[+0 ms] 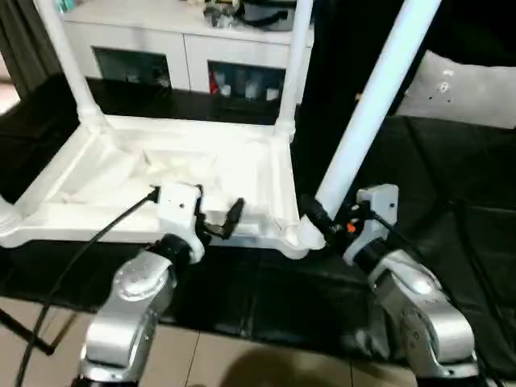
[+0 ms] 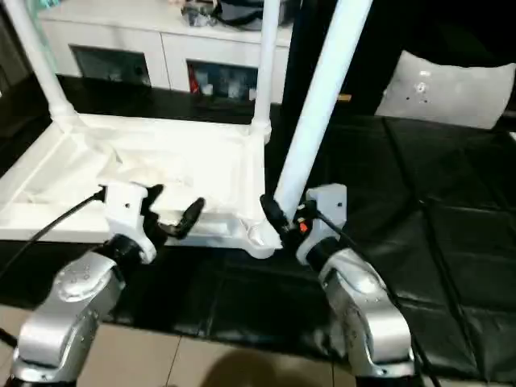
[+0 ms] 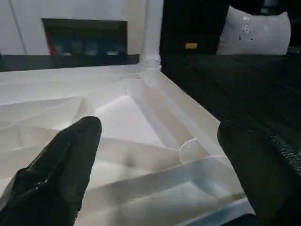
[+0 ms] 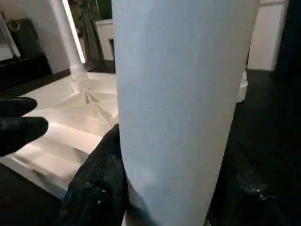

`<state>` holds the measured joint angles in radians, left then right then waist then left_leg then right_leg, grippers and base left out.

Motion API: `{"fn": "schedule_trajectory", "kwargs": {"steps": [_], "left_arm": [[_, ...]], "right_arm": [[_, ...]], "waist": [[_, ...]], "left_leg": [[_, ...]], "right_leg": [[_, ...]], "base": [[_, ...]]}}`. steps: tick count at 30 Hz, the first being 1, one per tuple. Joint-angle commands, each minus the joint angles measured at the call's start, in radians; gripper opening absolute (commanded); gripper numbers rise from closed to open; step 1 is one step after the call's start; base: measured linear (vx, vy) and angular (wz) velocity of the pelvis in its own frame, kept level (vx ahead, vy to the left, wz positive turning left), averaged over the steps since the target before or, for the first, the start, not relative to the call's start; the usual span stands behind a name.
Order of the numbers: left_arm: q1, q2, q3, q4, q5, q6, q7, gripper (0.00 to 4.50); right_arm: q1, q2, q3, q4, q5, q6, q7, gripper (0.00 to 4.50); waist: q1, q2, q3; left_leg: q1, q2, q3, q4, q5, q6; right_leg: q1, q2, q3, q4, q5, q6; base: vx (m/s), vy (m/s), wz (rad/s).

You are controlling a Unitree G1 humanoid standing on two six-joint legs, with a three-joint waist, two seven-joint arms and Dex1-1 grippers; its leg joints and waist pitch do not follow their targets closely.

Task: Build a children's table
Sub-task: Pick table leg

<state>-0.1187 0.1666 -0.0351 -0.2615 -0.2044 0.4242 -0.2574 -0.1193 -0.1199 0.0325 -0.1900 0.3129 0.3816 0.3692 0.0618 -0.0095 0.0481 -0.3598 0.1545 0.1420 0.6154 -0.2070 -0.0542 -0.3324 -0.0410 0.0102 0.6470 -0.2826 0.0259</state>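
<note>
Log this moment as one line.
right pincer shut on leg at near-right socket | left pincer open over tabletop | two far legs fitted

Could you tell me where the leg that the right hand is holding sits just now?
The leg stands tilted at the tabletop's near right corner socket, gripped low by the right hand, with the left hand nearby over the near edge.

The table top [image 1: 161, 173] lies upside down on the mat [image 1: 451, 185], two legs [image 1: 294, 64] standing at its far corners. A third leg [image 1: 371, 105] leans at its near right corner socket [image 1: 302, 234]. Behind stands a cabinet [image 1: 177, 40].
</note>
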Motion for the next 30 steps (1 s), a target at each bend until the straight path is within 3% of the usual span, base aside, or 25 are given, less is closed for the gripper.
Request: {"fn": "schedule_trajectory", "kwargs": {"steps": [1,2,3,6,7,10,12,13,14,16,18,19,20,23,28,30], "left_arm": [[-0.023,-0.016,0.026,-0.011,-0.057,0.029,-0.019,4.50],[-0.033,-0.022,0.039,-0.017,-0.091,0.058,-0.029,4.50],[-0.051,-0.029,0.055,-0.022,-0.127,0.100,-0.035,4.50],[-0.100,-0.026,0.068,-0.020,-0.159,0.137,-0.046,4.50],[-0.120,-0.020,0.065,-0.016,-0.156,0.146,-0.049,4.50],[-0.253,0.006,0.032,0.039,-0.092,0.198,-0.032,4.50],[-0.335,-0.017,0.022,0.094,-0.105,0.216,-0.032,4.50],[-0.396,-0.041,0.014,0.147,-0.121,0.215,-0.044,4.50],[-0.396,-0.041,0.014,0.147,-0.121,0.215,-0.044,4.50],[-0.482,-0.063,-0.013,0.226,-0.140,0.207,-0.093,4.50],[-0.525,-0.066,-0.036,0.258,-0.146,0.203,-0.136,4.50],[-0.547,-0.065,-0.055,0.267,-0.151,0.212,-0.171,4.50],[-0.575,-0.063,-0.088,0.271,-0.156,0.223,-0.226,4.50],[-0.599,-0.062,-0.130,0.255,-0.176,0.240,-0.303,4.50],[-0.589,-0.046,-0.173,0.208,-0.210,0.257,-0.366,4.50],[-0.576,-0.039,-0.181,0.199,-0.206,0.246,-0.375,4.50]], "right_arm": [[-0.024,-0.005,-0.011,0.004,0.016,0.000,-0.001,1.88],[-0.028,-0.007,-0.010,0.005,0.019,0.005,0.002,1.88],[-0.034,-0.012,-0.007,0.005,0.023,0.003,0.012,1.88],[-0.039,-0.013,-0.013,-0.002,0.061,-0.002,0.054,1.88],[-0.040,-0.015,-0.014,-0.003,0.069,-0.003,0.065,1.88],[-0.053,-0.040,0.008,0.014,0.050,-0.016,0.112,1.88],[-0.065,-0.052,0.017,0.024,0.054,-0.009,0.139,1.88],[-0.075,-0.058,0.023,0.034,0.052,-0.012,0.151,1.88],[-0.075,-0.058,0.023,0.034,0.052,-0.012,0.151,1.88],[-0.089,-0.060,0.031,0.052,0.049,-0.026,0.164,1.88],[-0.099,-0.053,0.026,0.065,0.041,-0.045,0.151,1.88],[-0.103,-0.061,0.033,0.066,0.037,-0.029,0.152,1.88],[-0.106,-0.073,0.044,0.069,0.023,-0.017,0.154,1.88],[-0.109,-0.082,0.050,0.076,0.005,-0.016,0.154,1.88],[-0.103,-0.085,0.048,0.076,0.000,-0.022,0.150,1.88],[-0.101,-0.087,0.049,0.074,0.000,-0.017,0.145,1.88]], "waist": [[-0.008,0.002,-0.027],[-0.008,0.002,-0.029],[-0.009,-0.004,-0.031],[-0.005,-0.004,-0.040],[-0.003,-0.009,-0.043],[0.002,-0.010,-0.051],[0.010,-0.014,-0.054],[0.011,-0.012,-0.055],[0.013,-0.013,-0.056],[0.018,-0.013,-0.061],[0.028,-0.009,-0.066],[0.028,-0.014,-0.063],[0.031,-0.005,-0.064],[0.030,-0.009,-0.061],[0.027,-0.015,-0.058],[0.028,-0.012,-0.057]], "left_leg": [[0.031,0.057,-0.035,-0.110,-0.492,-0.109],[0.026,0.057,-0.035,-0.109,-0.474,-0.103],[0.010,0.058,-0.033,-0.111,-0.396,-0.086],[0.011,0.061,-0.025,-0.104,-0.314,-0.053],[0.007,0.061,-0.022,-0.102,-0.284,-0.040],[0.000,0.057,-0.015,-0.093,-0.185,-0.018],[-0.005,0.056,-0.010,-0.085,-0.105,0.009],[-0.007,0.056,-0.010,-0.085,-0.091,0.011],[-0.006,0.055,-0.009,-0.083,-0.084,0.012],[-0.011,0.054,-0.008,-0.079,-0.043,0.022],[-0.012,0.056,-0.007,-0.073,0.001,0.038],[-0.013,0.056,-0.006,-0.075,-0.006,0.042],[-0.011,0.056,-0.006,-0.075,-0.015,0.040],[-0.011,0.058,-0.005,-0.078,-0.050,0.030],[-0.011,0.061,-0.004,-0.081,-0.074,0.030],[-0.008,0.064,-0.004,-0.082,-0.089,0.029]], "right_leg": [[-0.014,-0.084,0.025,-0.117,-0.403,-0.108],[-0.010,-0.089,0.026,-0.117,-0.394,-0.112],[-0.003,-0.089,0.024,-0.111,-0.315,-0.121],[-0.004,-0.091,0.017,-0.103,-0.208,-0.137],[-0.004,-0.092,0.016,-0.102,-0.173,-0.147],[-0.003,-0.086,0.014,-0.091,-0.037,-0.152],[0.000,-0.089,0.011,-0.084,0.070,-0.182],[0.002,-0.090,0.010,-0.081,0.086,-0.187],[0.000,-0.088,0.009,-0.082,0.093,-0.189],[0.005,-0.089,0.008,-0.075,0.145,-0.200],[0.002,-0.090,0.007,-0.066,0.218,-0.212],[0.003,-0.090,0.006,-0.068,0.221,-0.218],[0.003,-0.091,0.006,-0.067,0.213,-0.226],[0.005,-0.091,0.007,-0.073,0.169,-0.232],[0.006,-0.092,0.007,-0.076,0.137,-0.243],[0.003,-0.093,0.008,-0.078,0.110,-0.244]], "base": [[-0.118,0.019,-0.21],[-0.080,0.027,-0.10],[0.000,0.000,0.00],[0.000,0.000,0.00],[0.000,0.000,0.00],[0.000,0.000,0.00],[0.000,0.000,0.00],[0.000,0.000,0.00],[0.000,0.000,0.00],[0.000,0.000,0.00],[0.000,0.000,0.00],[0.000,0.000,0.00],[0.000,0.000,0.00],[0.000,0.000,0.00],[0.000,0.000,0.00],[0.000,0.000,0.00]]}}
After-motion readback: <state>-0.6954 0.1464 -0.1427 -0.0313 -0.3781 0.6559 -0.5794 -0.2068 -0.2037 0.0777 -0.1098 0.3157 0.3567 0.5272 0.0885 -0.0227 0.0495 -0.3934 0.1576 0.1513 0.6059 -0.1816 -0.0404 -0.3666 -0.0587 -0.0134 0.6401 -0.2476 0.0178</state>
